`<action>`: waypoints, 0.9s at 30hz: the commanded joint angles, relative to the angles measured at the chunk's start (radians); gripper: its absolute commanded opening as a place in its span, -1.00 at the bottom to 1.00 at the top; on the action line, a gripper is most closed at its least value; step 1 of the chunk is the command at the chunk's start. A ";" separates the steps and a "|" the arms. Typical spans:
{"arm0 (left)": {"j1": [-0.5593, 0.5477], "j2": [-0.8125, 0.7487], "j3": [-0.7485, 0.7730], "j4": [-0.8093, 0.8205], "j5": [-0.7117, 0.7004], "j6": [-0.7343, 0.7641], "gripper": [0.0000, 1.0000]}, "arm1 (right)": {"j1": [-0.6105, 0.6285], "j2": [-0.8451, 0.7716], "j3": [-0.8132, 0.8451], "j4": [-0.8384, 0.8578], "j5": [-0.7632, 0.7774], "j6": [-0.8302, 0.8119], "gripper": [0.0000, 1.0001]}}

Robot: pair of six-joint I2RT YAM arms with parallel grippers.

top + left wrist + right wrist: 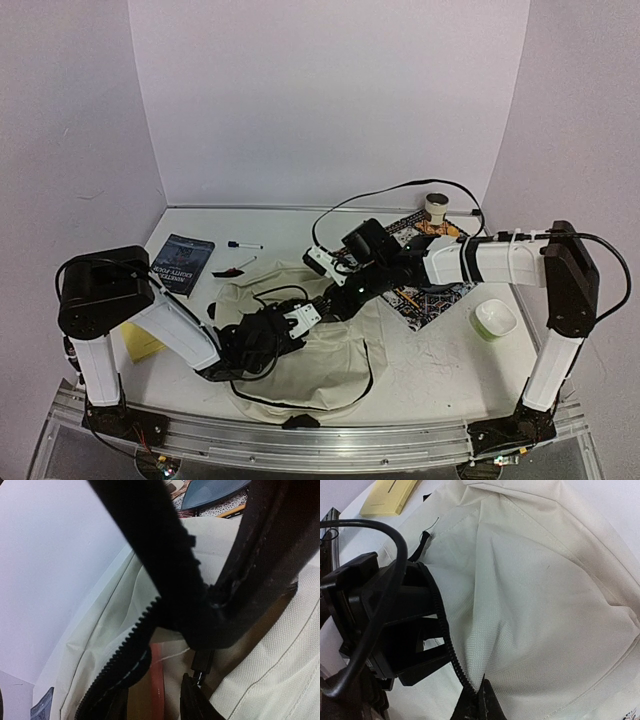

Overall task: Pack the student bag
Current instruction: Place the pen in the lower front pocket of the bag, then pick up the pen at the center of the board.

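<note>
The cream student bag (330,360) lies flat between the two arms, its black zipper (125,645) undone. My left gripper (268,335) reaches into the opening. In the left wrist view its fingers (197,702) stand apart inside the bag, and a thin red object (157,680) lies between them on the lining, touching neither. My right gripper (335,297) is shut on the bag's upper edge beside the zipper teeth (450,650) and holds the flap up. That gripper's fingertips (482,702) pinch a fold of cream cloth.
A blue book (183,263), a marker (244,245) and a dark pen (232,270) lie left of the bag, with a yellow notepad (140,342) near the left arm. A patterned mat (430,290), a green-white bowl (495,318) and a tape roll (437,207) are on the right.
</note>
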 commanded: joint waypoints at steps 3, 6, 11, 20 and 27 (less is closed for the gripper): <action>-0.005 -0.065 -0.038 0.063 -0.062 -0.053 -0.15 | 0.012 -0.002 0.025 -0.001 -0.041 0.013 -1.00; -0.024 -0.142 -0.087 0.061 -0.047 -0.089 -0.02 | 0.012 0.000 0.024 -0.002 -0.033 0.010 -1.00; -0.055 -0.308 -0.165 -0.026 -0.027 -0.193 0.19 | 0.010 0.001 0.017 -0.002 0.007 0.006 -1.00; -0.052 -0.614 -0.236 -0.245 -0.035 -0.420 0.41 | 0.011 -0.016 -0.017 -0.005 0.036 -0.012 -1.00; 0.082 -0.718 -0.176 -0.460 -0.001 -0.606 0.50 | 0.011 -0.046 -0.045 -0.019 0.057 -0.061 -1.00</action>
